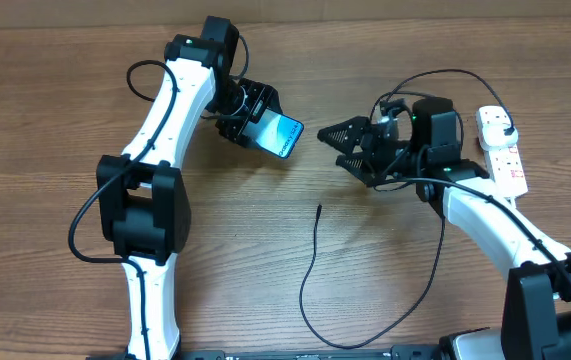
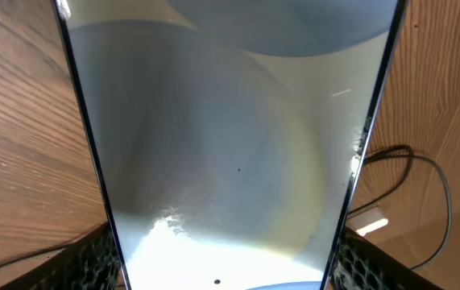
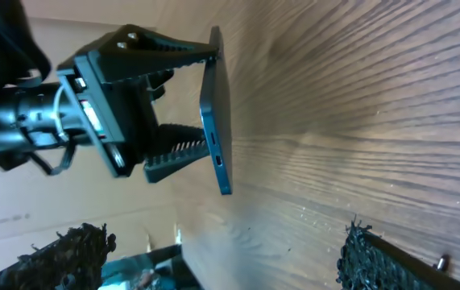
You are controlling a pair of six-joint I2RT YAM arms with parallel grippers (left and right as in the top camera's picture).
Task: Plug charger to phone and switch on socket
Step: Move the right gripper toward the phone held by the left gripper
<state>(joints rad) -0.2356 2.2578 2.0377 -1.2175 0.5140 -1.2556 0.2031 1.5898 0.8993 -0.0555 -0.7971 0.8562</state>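
The phone (image 1: pixel 283 136), screen glowing, is held off the table, with my left gripper (image 1: pixel 256 124) shut on its sides. In the left wrist view the phone (image 2: pixel 230 145) fills the frame between the black fingers (image 2: pixel 84 266). My right gripper (image 1: pixel 341 146) stands open and empty just right of the phone. Its camera sees the phone (image 3: pixel 217 113) edge-on, port end facing it. The charger (image 1: pixel 305 280) lies on the table, its tip (image 1: pixel 318 209) below the gap between the grippers. Its black plug (image 1: pixel 506 128) sits in the socket (image 1: pixel 507 165) at the far right.
The charger cable loops down towards the table's front edge (image 1: pixel 365 340) and back up under the right arm (image 1: pixel 485 215). A cardboard-coloured wall (image 1: pixel 365 10) runs along the back. Bare wood lies between the two arms.
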